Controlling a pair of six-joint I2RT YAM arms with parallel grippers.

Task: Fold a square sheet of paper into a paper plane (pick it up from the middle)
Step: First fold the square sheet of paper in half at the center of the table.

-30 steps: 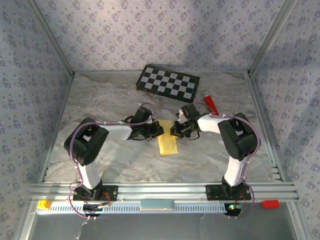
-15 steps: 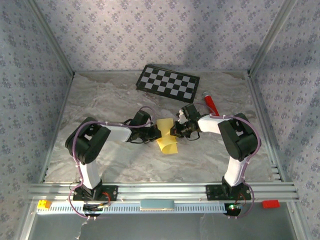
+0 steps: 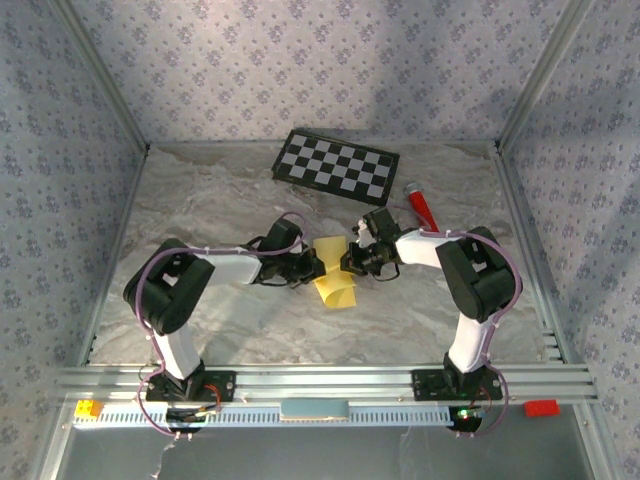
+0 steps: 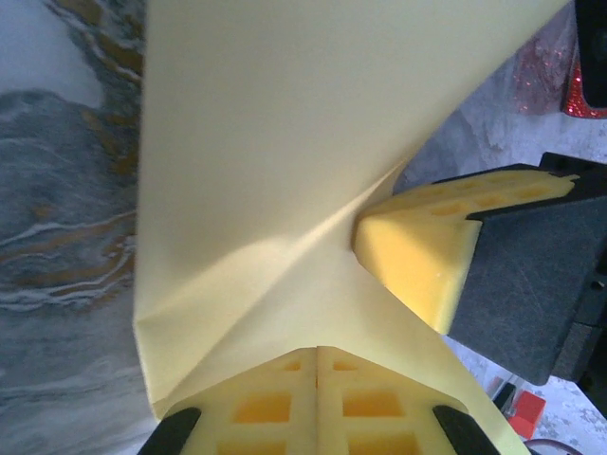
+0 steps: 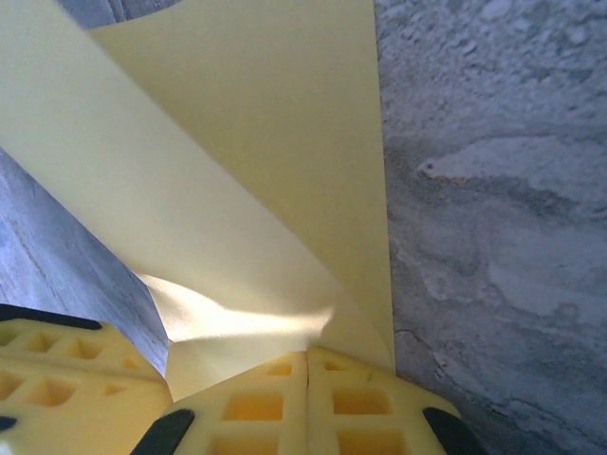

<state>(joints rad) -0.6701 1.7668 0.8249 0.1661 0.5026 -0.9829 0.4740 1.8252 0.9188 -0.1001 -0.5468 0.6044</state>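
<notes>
Top external view: the pale-yellow sheet of paper sits near the middle of the marbled surface, between the two wrists. Its far end lies flat and its near end curls over above the surface. The left arm reaches in from the left and the right arm from the right, and their tips are a little apart at opposite sides of the sheet's middle.

In the left wrist view, the left jaws are clenched. Their yellow foam pads are pressed together on the edge of the sheet, which fans upward with a soft crease running from the grip. The right arm's foam pad touches the sheet just beside that grip.

In the right wrist view, the right jaws are likewise clenched on the paper. Their pads are closed with the sheet rising out of them in two layers. The other arm's pad sits close at the lower left.

A black-and-white checkerboard panel lies at the far side of the surface. A red tube lies to its right, well apart from the paper.
</notes>
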